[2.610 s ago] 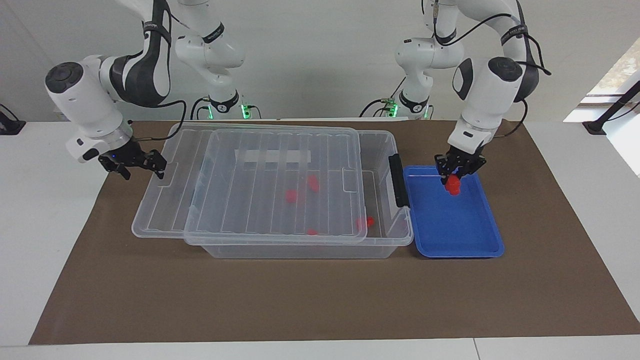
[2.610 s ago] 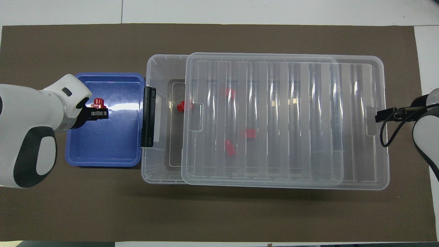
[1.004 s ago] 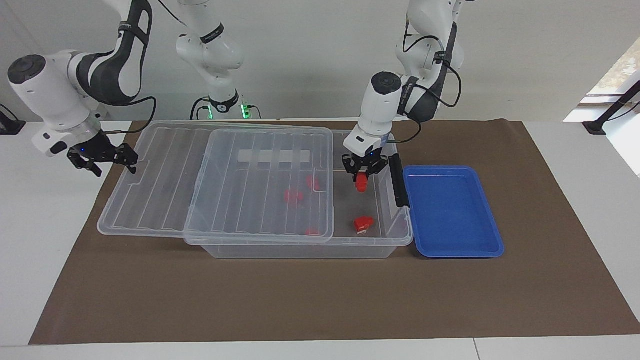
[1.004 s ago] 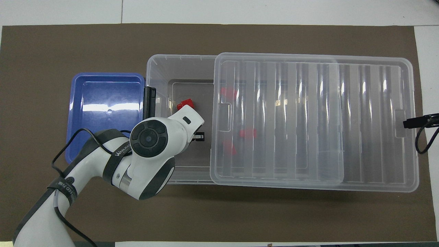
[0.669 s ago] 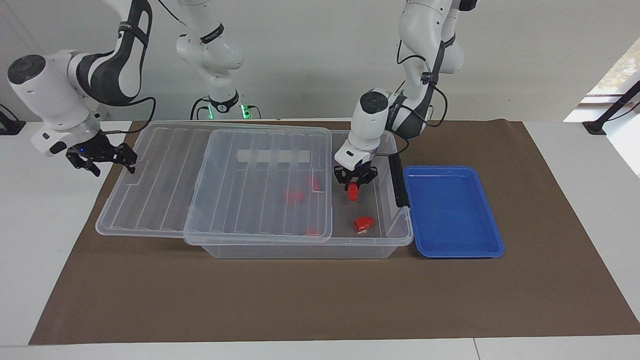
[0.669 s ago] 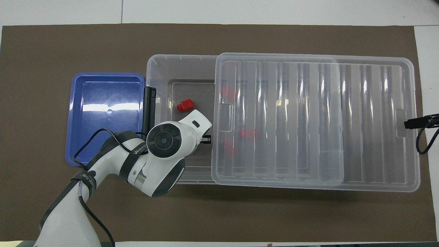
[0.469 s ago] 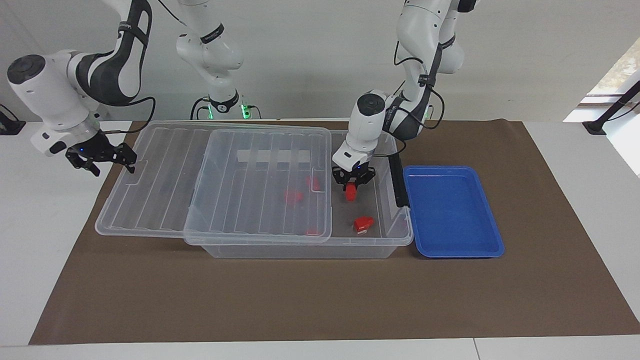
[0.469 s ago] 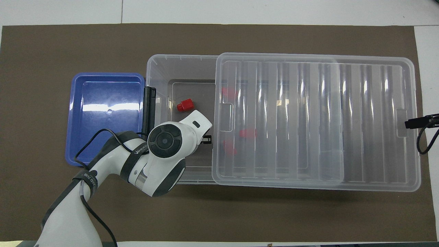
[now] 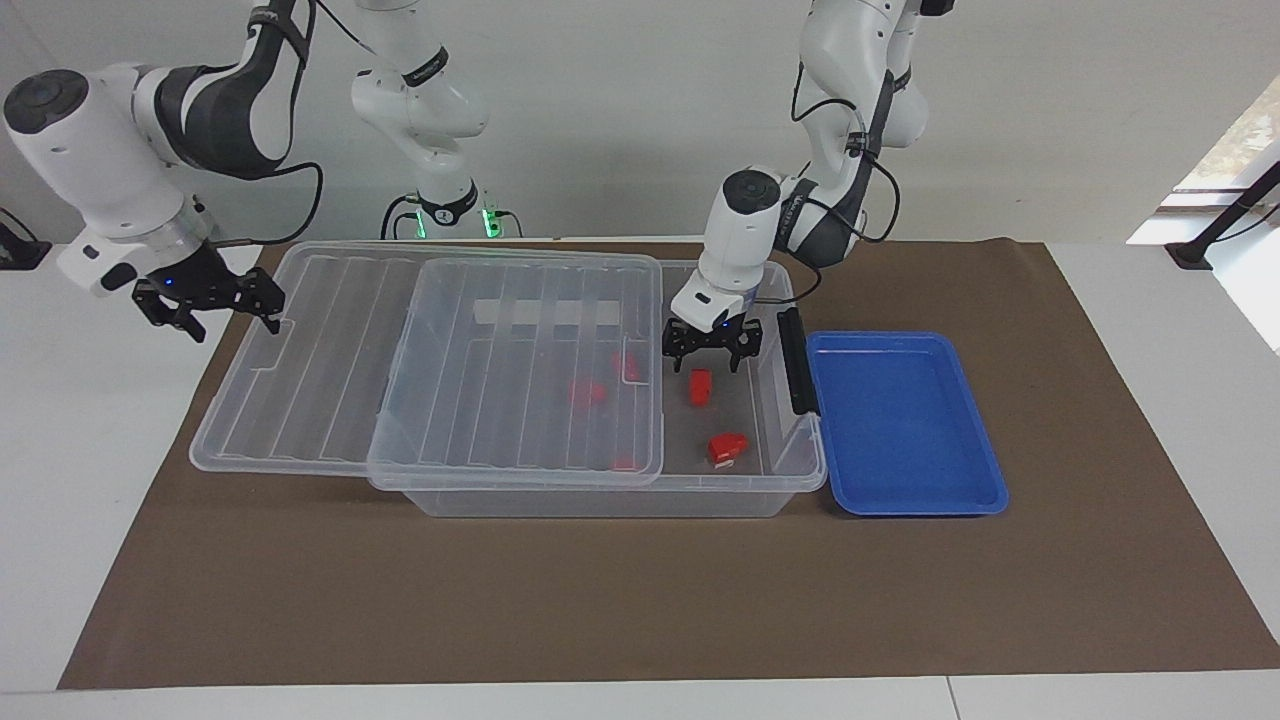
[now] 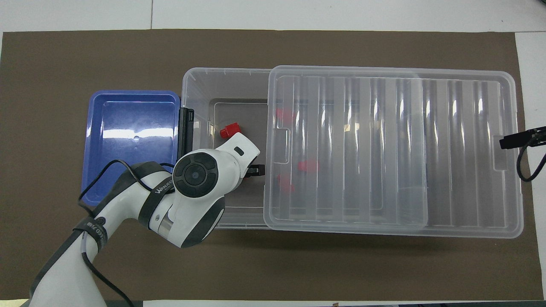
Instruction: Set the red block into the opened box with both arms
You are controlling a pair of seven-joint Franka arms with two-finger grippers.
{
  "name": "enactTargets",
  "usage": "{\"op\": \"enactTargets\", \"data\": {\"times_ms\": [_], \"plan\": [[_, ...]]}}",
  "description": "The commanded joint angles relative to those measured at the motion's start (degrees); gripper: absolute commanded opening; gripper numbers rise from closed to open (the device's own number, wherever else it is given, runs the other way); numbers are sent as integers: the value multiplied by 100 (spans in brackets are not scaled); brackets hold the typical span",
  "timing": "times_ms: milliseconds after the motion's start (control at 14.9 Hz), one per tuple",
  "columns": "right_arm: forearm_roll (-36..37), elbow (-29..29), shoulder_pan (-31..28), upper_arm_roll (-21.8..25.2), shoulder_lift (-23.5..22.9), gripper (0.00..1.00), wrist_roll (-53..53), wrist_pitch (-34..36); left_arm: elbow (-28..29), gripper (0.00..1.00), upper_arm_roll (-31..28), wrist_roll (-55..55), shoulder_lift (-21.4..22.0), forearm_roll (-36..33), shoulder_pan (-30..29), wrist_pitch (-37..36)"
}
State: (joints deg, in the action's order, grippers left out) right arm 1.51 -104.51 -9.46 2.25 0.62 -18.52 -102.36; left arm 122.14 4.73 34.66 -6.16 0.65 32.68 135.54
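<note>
You see the left gripper [image 9: 711, 347] spread over the red block [image 9: 700, 386] in the box [image 9: 790, 478]; right gripper [image 9: 205, 301] spread, at the lid [image 9: 330, 350] edge.

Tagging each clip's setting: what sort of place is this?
Probably a robotics lab bench: two white arms fixed at a plain white table, a brown mat under a clear box and blue tray, bare wall.

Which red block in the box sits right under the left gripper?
The red block in the box's uncovered end, directly below the left gripper; the others lie nearer the front wall or under the lid.
</note>
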Motion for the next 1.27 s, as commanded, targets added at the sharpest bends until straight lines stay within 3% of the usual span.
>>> {"op": "enactTargets", "data": {"times_ms": [0,201,402,669,870,937,1071,1138,1205], "plan": [[51,465,426,-23,122,100,542,698,-85,100,-33,50,571,-92,-174,-711],[25,580,840,-32,307,100,814,1111,-191,100,-42,-20,1106,-92,-280,-1484],[-107,581,902,-23,395,100,1069,1393,-200,100,-51,-580,1520,-92,-718,-2136],[-98,537,885,-14,395,100,983,1210,-357,100,-51,-1372,1460,-92,-1561,-2155],[25,204,553,65,413,100,222,465,-857,100,-51,-2242,1206,-74,-2150,-2312],[25,2,264,65,448,94,-270,158,-1146,100,-51,-2366,1083,-74,-2300,-2522],[25,-114,-89,65,361,59,-966,-196,-1709,100,-51,-2603,854,-65,-2494,-2979],[25,-140,-291,65,204,36,-1230,-371,-1894,100,-51,-2787,801,-65,-2573,-3076],[16,-158,-449,65,71,0,-1528,-555,-2035,100,-51,-2963,757,-65,-2704,-3112]]}}
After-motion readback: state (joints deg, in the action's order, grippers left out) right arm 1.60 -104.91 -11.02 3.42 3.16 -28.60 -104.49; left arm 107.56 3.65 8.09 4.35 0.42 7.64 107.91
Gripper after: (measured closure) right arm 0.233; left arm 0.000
